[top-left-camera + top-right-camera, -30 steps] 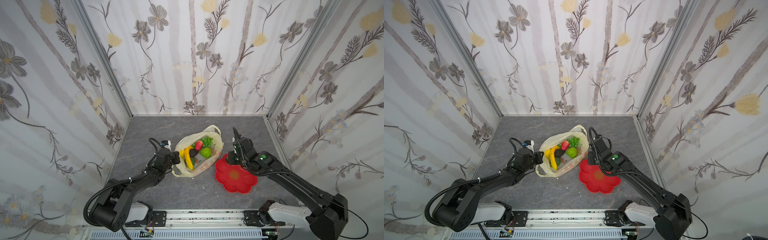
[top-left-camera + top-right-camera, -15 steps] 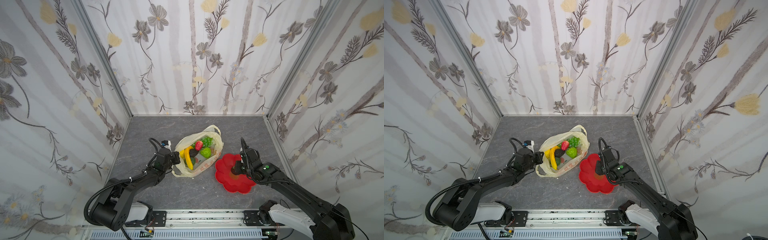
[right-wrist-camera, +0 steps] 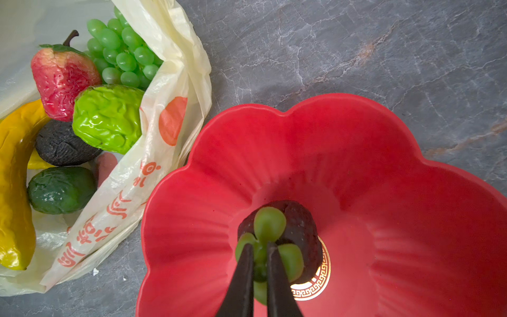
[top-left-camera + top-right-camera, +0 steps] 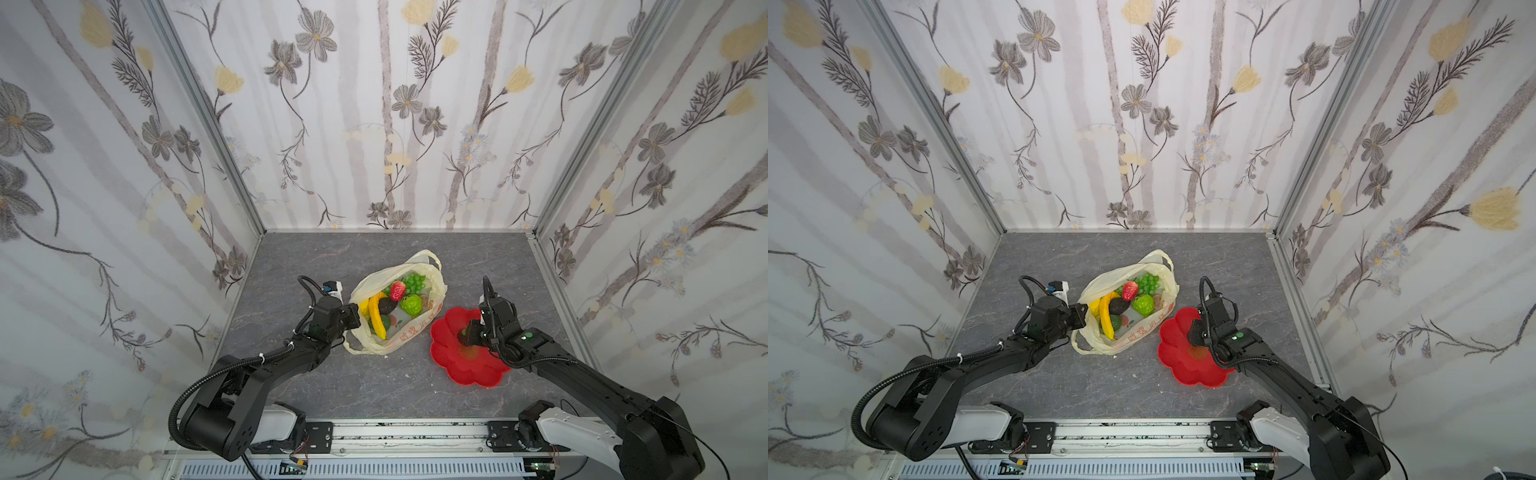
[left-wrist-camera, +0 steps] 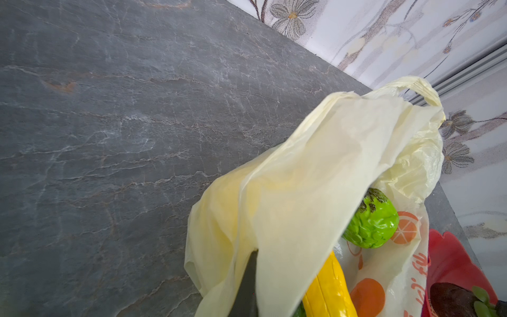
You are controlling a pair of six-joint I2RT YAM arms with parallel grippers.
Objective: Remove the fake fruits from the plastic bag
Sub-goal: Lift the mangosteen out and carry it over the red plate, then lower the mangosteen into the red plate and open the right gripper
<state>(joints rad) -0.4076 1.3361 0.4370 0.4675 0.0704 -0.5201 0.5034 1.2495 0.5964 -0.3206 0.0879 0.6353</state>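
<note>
The right gripper (image 3: 259, 248) is pinching the mangosteen (image 3: 297, 219) by its green leaf cap, jaws nearly together, and is holding it low over the middle of the red plate (image 3: 356, 153). I cannot tell whether the fruit is touching the plate. The left gripper (image 4: 356, 314) is clamped shut on the near rim of the bag (image 4: 409, 334), holding its mouth open on the table (image 4: 374, 386), on the side away from the plate. Lying inside the bag are the banana (image 3: 13, 192), strawberry (image 3: 63, 79), grapes (image 3: 120, 52), custard apple (image 3: 107, 118), avocado (image 3: 60, 189) and a dark fruit (image 3: 63, 148). To my eye the robot is setting the mangosteen down, the first fruit out. Doing it well means lowering until the round body is bearing on the flat centre before the jaws are parting, since a glossy ball dropped from height is likely to roll off. The jaws should open just enough to clear the leaves, then lift straight up without snagging the cap, with the left holding the rim steady.
</note>
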